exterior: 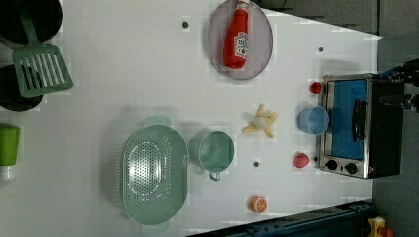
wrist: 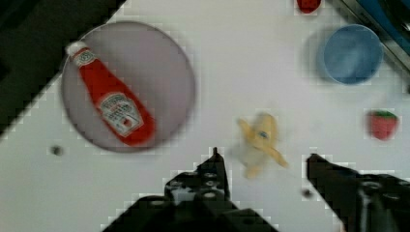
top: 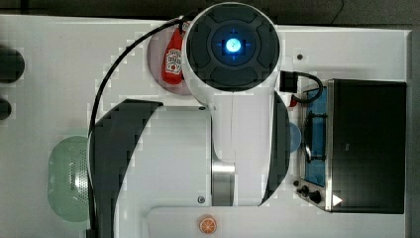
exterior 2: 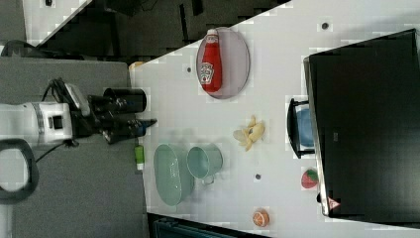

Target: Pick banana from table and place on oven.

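Lying on the table [wrist: 270,72], banana [wrist: 260,140] sits beyond spread fingers [wrist: 215,166].

Ketchup bottle [exterior: 236,41] on grey plate [exterior: 259,44]

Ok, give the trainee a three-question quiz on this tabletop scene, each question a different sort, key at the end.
1. True or false: the banana already lies on the oven.
2. In the left view, what rests on the grey plate? A) ketchup bottle B) green cup C) orange slice
3. Fill in: in the wrist view, the gripper fingers are ____ with the banana between them in the picture.

Key: 1 false, it lies on the table; 2 A; 3 open.
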Robot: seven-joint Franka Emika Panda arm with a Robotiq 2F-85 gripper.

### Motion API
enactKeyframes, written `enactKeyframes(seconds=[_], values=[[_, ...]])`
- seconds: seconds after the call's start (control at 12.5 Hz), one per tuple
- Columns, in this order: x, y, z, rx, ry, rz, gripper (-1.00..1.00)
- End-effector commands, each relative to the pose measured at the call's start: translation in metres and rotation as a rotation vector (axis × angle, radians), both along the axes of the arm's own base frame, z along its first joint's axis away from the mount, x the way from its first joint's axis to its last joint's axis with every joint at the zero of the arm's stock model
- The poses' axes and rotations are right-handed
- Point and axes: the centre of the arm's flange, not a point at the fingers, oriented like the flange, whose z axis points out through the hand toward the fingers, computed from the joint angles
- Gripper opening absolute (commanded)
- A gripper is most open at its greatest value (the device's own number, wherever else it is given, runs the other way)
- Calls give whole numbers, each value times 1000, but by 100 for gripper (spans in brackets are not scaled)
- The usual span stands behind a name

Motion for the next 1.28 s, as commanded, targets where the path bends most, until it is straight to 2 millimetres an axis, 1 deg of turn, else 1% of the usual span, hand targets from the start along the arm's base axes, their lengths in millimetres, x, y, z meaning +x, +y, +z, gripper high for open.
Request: enactKeyframes(seconds=[0.08,0.24,0.4,0.56,0.64,0.8,1.04,1.28], values=[[-128,-40,56,25,-11,-97,59],[-128,-39,56,24,-10,-96,99],[-124,-39,49,24,0,-96,100],[-115,-39,29,22,29,-95,100],[-109,-39,14,21,42,-94,100],[-95,-38,-24,19,53,-93,100],[-79,-35,-91,16,50,-85,100],[-70,-32,-158,12,21,-78,100]])
